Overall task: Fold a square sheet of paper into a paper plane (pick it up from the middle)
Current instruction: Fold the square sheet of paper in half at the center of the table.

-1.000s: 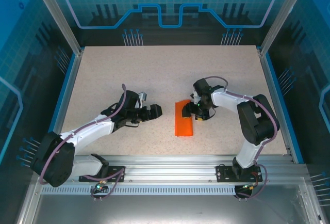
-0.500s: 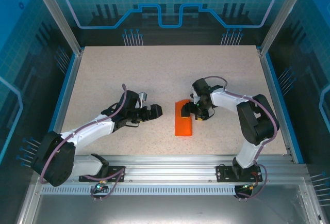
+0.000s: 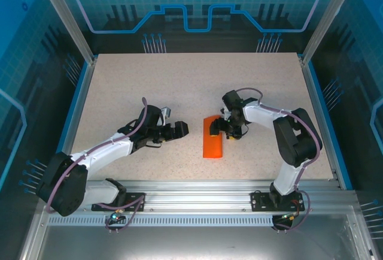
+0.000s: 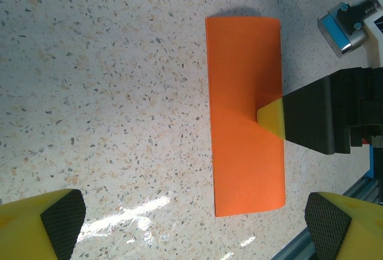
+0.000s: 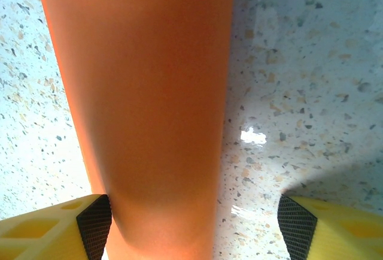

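The square sheet of paper (image 3: 213,145) lies folded into a bright orange oblong on the table between the two arms. My right gripper (image 3: 221,128) is low over its far end, jaws open. In the right wrist view the paper (image 5: 149,92) runs between the fingertips of the right gripper (image 5: 194,230), close against the left pad (image 5: 94,227) and well clear of the right one. One yellow fingertip (image 4: 270,120) is over the middle of the paper's (image 4: 245,116) width. My left gripper (image 3: 179,129) hovers left of the sheet, wide open and holding nothing; in its wrist view the left gripper (image 4: 194,230) has bare table between its jaws.
A speckled tabletop (image 3: 179,80) stretches far beyond the arms. Blue side rails (image 3: 76,101) bound it left and right, and an aluminium rail (image 3: 197,188) runs along the near edge.
My right gripper has stayed over the paper's far end and its jaws have widened a little. The left arm and the paper have stayed put.
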